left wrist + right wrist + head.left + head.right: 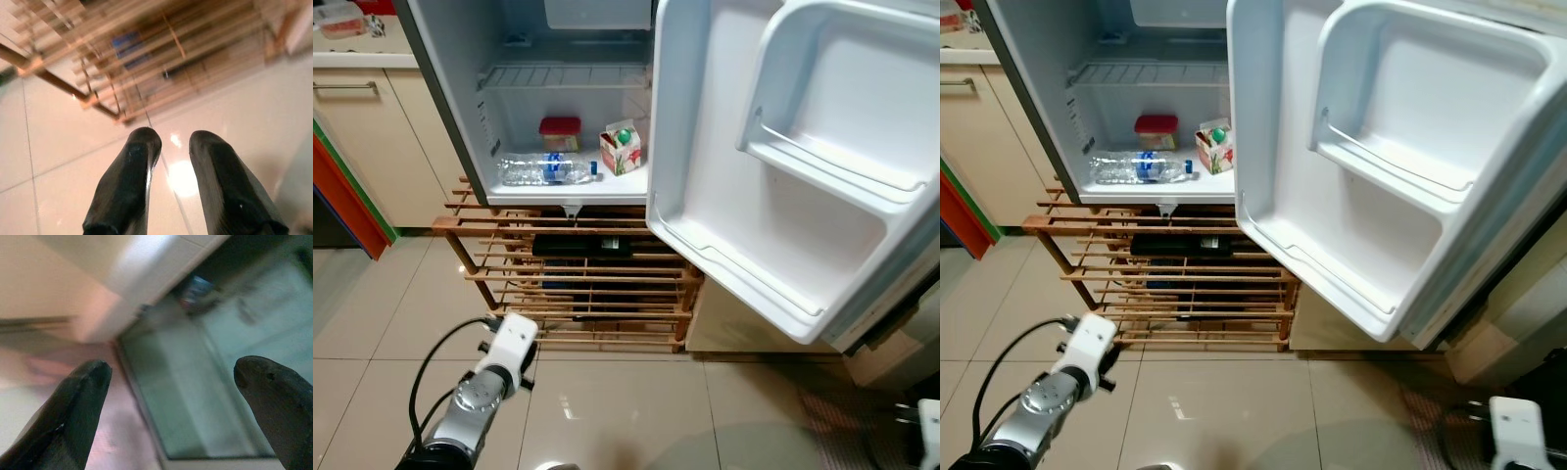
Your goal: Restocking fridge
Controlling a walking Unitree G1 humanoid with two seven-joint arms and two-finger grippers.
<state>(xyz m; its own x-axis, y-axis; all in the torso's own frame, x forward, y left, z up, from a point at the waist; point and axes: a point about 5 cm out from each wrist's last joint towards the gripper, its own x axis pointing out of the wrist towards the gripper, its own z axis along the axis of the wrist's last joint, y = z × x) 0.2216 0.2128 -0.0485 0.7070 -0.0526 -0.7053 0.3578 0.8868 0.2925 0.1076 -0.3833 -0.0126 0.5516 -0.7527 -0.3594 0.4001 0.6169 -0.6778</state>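
Note:
The small fridge (450, 98) stands open on a wooden rack (578, 284). On its bottom shelf a clear water bottle (543, 170) lies on its side, with a red-lidded container (560, 132) behind it and a small carton (621, 147) to the right. The wire shelf (563, 75) above them is bare. The white door (705, 147) swings out to the right, and its door shelves (822, 171) hold nothing. My left arm (499, 367) is low at the left, before the rack. My left gripper (175, 139) hangs over the floor tiles, its fingers a little apart and holding nothing. My right gripper (171, 369) is wide open and holds nothing.
Beige cabinets (372, 127) stand to the left of the fridge. A dark flat object (582, 245) lies on the rack under the fridge. The open door overhangs the floor on the right. My right arm (1513, 431) sits at the bottom right corner. Shiny tile floor (626, 411) lies ahead.

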